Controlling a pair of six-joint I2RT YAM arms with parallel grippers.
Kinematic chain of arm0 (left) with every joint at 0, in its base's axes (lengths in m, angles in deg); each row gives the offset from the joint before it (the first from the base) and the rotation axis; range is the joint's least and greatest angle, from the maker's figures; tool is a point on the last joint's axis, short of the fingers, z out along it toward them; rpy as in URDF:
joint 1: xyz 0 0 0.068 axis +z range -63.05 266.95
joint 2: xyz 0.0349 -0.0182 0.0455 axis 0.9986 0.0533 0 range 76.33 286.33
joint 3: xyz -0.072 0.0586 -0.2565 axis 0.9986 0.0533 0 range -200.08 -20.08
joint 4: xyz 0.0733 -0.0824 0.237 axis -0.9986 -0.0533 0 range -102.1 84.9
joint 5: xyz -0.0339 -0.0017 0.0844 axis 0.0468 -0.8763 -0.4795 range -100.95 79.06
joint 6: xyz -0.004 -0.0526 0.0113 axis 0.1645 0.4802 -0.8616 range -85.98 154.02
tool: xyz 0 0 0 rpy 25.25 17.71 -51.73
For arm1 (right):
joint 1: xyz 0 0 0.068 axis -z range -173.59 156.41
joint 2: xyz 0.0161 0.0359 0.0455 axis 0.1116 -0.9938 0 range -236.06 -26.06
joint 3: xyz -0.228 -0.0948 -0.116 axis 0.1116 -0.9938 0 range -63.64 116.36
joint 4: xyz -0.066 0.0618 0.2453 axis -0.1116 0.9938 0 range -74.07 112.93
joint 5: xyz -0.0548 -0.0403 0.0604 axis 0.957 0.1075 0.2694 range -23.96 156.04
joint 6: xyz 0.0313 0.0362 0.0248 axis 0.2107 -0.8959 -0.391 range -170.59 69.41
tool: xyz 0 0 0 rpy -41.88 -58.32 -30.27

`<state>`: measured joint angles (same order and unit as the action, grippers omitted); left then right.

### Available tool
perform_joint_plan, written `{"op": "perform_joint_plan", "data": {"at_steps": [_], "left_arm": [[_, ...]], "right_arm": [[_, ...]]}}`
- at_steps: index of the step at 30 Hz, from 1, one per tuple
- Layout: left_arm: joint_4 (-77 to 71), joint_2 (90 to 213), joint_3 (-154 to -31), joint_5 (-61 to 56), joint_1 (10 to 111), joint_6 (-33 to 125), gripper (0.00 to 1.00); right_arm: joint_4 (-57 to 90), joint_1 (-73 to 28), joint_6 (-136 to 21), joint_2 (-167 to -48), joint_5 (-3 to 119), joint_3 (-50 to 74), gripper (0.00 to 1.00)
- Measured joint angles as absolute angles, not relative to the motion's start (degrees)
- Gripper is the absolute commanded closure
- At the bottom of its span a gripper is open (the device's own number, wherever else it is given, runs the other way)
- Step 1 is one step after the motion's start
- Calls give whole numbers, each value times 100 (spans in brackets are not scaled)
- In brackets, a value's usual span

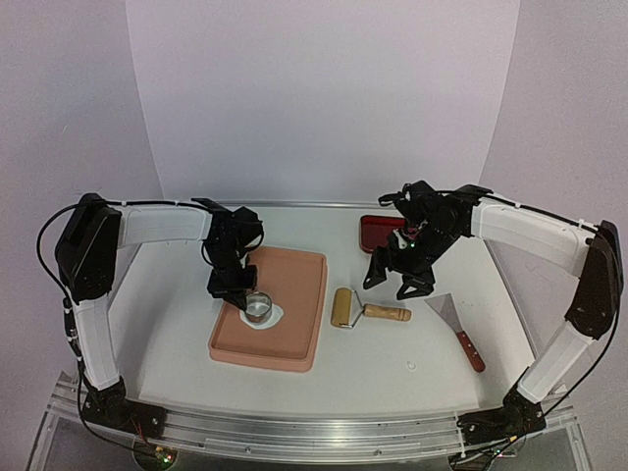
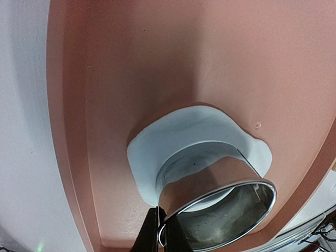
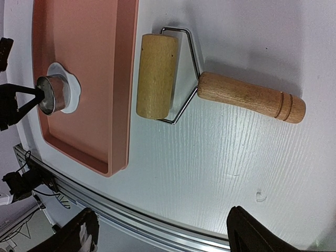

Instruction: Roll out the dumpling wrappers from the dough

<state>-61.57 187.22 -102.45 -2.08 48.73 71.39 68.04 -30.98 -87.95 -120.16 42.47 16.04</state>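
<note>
Left gripper pinches metal ring by its rim, pressing into flattened dough, presumably cutting a round; right gripper hangs open.

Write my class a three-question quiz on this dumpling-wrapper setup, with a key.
1. True or false: the right gripper is holding the rolling pin.
2. On the tray, the metal ring stands on: A the dough; B the rolling pin; C bare tray floor.
3. Which gripper clamps the ring's wall?
Key: 1 false, its jaws are open and the pin lies untouched; 2 A; 3 the left gripper.
</note>
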Motion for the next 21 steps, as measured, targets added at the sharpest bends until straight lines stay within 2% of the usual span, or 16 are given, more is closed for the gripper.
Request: {"op": "perform_joint_plan", "data": {"at_steps": [5, 7, 12, 21], "left_arm": [[-6157, 18722, -10245, -210, 4873, 7139, 100], [-6157, 18724, -10245, -212, 4873, 7139, 96], [-6161, 18726, -10245, -256, 4869, 7123, 73], [-6191, 18724, -10260, -361, 4862, 7113, 48]], "right_arm": [[6805, -3098, -8797, -12018, 4247, 1604, 15], [6804, -3098, -8797, -12026, 4247, 1604, 15], [6804, -3098, -8802, -12080, 4245, 1604, 15], [6806, -3098, -8814, -12152, 4237, 1663, 15]]}}
